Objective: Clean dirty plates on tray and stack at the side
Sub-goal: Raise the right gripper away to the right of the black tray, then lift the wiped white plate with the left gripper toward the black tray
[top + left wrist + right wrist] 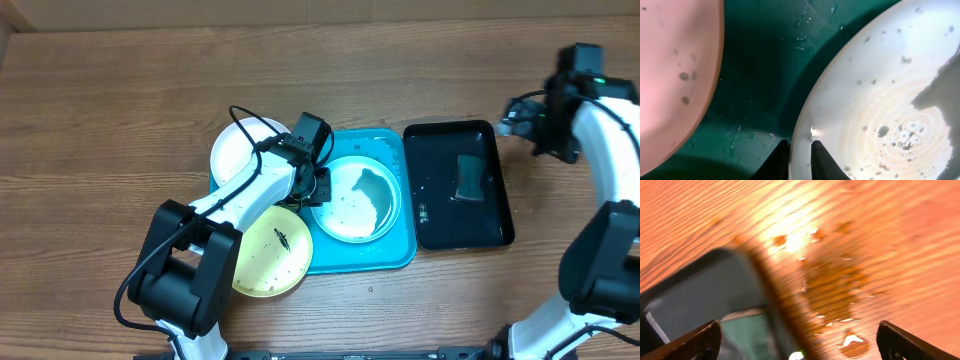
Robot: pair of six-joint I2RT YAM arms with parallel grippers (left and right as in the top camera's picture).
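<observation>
The teal tray (395,255) lies mid-table. On it rests a white dirty plate (355,200) with dark specks and a pool of water. My left gripper (318,187) is closing on this plate's left rim. In the left wrist view the two fingers (822,162) straddle the rim of the plate (880,90) over the tray floor (765,60). A yellow-green plate (270,255) overlaps the tray's left edge. A white plate (238,150) sits on the tray's back left corner. My right gripper (520,115) hangs open and empty beyond the far right.
A glossy black tray (440,215) right of the teal one holds a grey-green sponge (470,175). The right wrist view shows its corner (700,290), the sponge (745,335) and wet spots (850,340) on the wooden table. Another speckled plate (670,75) fills the left of the left wrist view.
</observation>
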